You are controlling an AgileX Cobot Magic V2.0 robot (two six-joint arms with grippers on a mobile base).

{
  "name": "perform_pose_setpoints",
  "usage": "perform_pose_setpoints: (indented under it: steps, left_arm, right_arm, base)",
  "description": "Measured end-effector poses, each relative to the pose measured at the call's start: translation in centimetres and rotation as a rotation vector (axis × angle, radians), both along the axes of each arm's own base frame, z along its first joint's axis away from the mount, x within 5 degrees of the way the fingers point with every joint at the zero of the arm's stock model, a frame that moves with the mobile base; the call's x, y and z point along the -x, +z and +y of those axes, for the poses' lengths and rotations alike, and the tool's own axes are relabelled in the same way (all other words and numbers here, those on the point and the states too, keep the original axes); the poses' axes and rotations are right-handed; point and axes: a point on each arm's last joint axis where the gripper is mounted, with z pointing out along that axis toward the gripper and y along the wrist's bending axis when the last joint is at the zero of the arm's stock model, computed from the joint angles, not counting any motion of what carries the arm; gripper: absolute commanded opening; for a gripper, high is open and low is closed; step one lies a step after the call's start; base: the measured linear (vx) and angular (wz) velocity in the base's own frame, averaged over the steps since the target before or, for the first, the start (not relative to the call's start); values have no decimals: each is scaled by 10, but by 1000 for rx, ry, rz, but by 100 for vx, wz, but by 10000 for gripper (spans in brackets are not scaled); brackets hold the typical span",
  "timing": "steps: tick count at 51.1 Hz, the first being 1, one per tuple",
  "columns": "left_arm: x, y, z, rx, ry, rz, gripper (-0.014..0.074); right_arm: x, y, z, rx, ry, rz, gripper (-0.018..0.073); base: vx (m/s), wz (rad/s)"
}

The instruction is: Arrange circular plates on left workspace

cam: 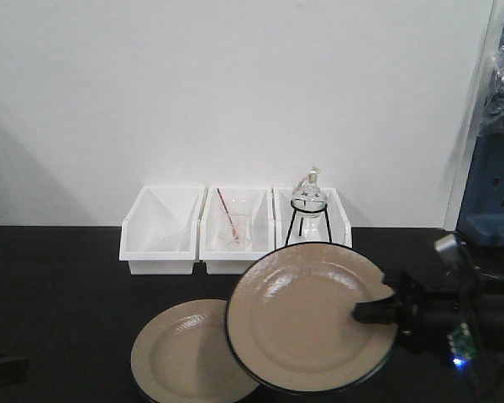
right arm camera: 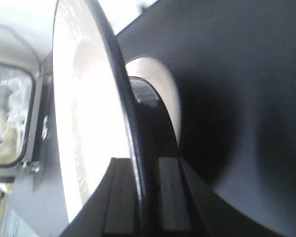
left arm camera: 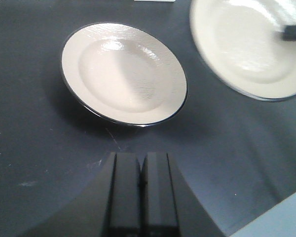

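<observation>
Black countertop (cam: 59, 277) holds the flat plate (cam: 181, 357); your right gripper (right arm camera: 147, 170) pinches the tilted plate (cam: 298, 319) by its rim: glossy, stiff, breakable, likely slippery; left gripper (left arm camera: 140, 170) closed, empty

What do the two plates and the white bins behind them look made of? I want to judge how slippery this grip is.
Raised plate and resting plate: probably glazed ceramic, though melamine cannot be ruled out. The tan faces are glossy with bright highlights, and the rims are dark. White bins: apparently moulded plastic, with uniform white, thin, straight walls and only a soft sheen.
</observation>
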Motion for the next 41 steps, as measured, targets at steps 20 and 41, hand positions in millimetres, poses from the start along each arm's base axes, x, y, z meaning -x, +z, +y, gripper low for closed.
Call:
perform_pose_setpoints:
  steps: [20, 41]
  left_arm:
    - [0, 0, 0, 1, 1, 2, -1]
    - [0, 0, 0, -1, 1, 2, -1]
  right_arm:
    - [-53, -46, 91, 15, 107, 45, -4]
    - [-69, -87, 115, 22, 99, 83, 141]
  base:
    - [0, 0]
    - [0, 0]
